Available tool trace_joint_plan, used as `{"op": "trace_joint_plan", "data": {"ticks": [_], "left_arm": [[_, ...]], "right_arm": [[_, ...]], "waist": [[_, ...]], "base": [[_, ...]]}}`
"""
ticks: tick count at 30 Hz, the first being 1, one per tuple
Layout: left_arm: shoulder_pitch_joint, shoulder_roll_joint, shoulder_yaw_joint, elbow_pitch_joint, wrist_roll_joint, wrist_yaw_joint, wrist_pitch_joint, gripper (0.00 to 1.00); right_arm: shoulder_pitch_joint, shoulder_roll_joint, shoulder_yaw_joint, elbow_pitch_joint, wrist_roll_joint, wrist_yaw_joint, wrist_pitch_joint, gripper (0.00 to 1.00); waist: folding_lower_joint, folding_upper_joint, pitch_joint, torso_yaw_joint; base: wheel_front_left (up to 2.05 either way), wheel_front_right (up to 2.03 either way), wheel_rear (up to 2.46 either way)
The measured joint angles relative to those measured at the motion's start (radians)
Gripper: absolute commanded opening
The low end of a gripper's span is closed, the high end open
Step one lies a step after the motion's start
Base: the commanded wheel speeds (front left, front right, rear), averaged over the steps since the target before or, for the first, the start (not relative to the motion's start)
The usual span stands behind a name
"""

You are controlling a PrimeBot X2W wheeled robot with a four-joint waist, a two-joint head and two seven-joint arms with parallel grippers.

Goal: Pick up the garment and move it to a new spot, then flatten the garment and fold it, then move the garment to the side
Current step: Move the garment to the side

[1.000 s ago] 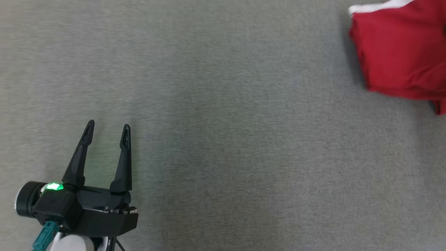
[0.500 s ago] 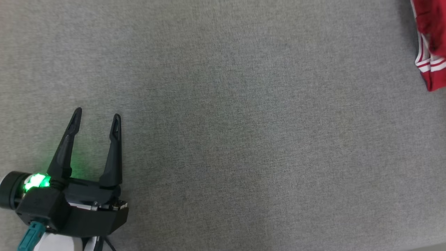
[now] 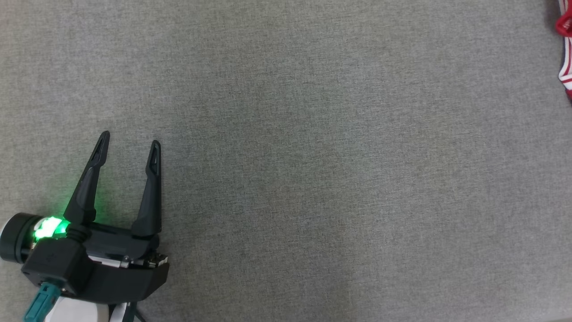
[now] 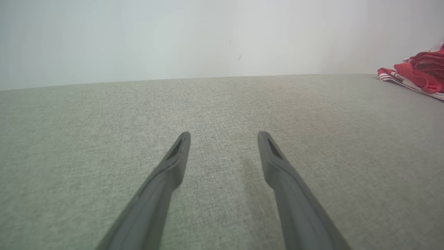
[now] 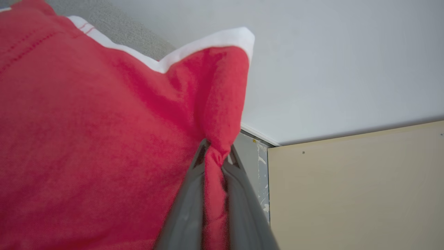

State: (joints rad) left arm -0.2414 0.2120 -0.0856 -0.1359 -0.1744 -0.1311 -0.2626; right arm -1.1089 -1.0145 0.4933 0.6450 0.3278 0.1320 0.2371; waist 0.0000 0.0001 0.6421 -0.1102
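The garment [image 5: 104, 121] is red cloth with white trim and thin stripes. In the right wrist view my right gripper [image 5: 216, 156] is shut on a bunched fold of it, and the cloth spreads up and to the left of the fingers. A sliver of the garment [image 3: 565, 53] shows at the head view's upper right edge. Its crumpled end lies on the grey surface far right in the left wrist view [image 4: 419, 74]. My left gripper [image 3: 129, 145] stands open at the lower left over bare grey fabric, with nothing between its fingers [image 4: 173, 163].
A grey woven surface [image 3: 313, 156] spreads across the head view. A pale wall [image 4: 208, 34] rises behind its far edge. In the right wrist view a beige panel [image 5: 353, 187] stands to the right below the white wall.
The garment has slid toward the head view's right edge, from a large red mass to a thin sliver. The left gripper stays open, shifted slightly in the picture.
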Motion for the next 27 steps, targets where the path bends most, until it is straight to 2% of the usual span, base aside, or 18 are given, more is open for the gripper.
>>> {"op": "trace_joint_plan", "data": {"ticks": [1, 2, 6, 13, 19, 27], "left_arm": [[-0.001, -0.001, 0.000, 0.000, 0.000, 0.000, 0.000, 1.00], [-0.001, -0.001, 0.000, 0.000, 0.000, 0.000, 0.000, 1.00], [-0.002, -0.005, 0.001, 0.003, -0.001, 0.000, 0.000, 1.00], [0.000, -0.029, 0.007, 0.030, -0.004, 0.000, 0.000, 1.00], [0.063, -0.044, 0.039, 0.070, -0.010, 0.000, 0.000, 1.00], [0.175, -0.065, 0.105, 0.128, -0.016, 0.000, 0.000, 1.00]], "right_arm": [[-0.003, -0.001, 0.006, 0.003, -0.007, 0.000, -0.007, 0.90], [-0.008, -0.003, 0.010, 0.009, -0.016, 0.000, -0.017, 1.00], [-0.047, -0.008, 0.021, 0.029, -0.067, 0.000, -0.056, 1.00], [-0.094, 0.060, -0.013, 0.100, -0.093, 0.000, -0.191, 1.00], [-0.069, 0.192, -0.050, 0.146, -0.034, 0.000, -0.313, 1.00], [0.082, 0.359, -0.093, 0.113, -0.015, 0.000, -0.428, 1.00]], "waist": [[0.0000, 0.0000, 0.001, 0.002], [0.0000, 0.0000, 0.002, 0.005], [0.0000, 0.0000, 0.000, 0.013], [0.0000, 0.0000, -0.046, 0.022], [-0.0001, 0.0000, -0.130, 0.030], [-0.0003, -0.0002, -0.286, 0.036]], "base": [[0.00, 0.00, 0.00], [0.00, 0.00, 0.00], [0.00, 0.00, 0.00], [0.00, 0.00, 0.00], [0.00, 0.00, 0.00], [0.00, 0.00, 0.00]]}}
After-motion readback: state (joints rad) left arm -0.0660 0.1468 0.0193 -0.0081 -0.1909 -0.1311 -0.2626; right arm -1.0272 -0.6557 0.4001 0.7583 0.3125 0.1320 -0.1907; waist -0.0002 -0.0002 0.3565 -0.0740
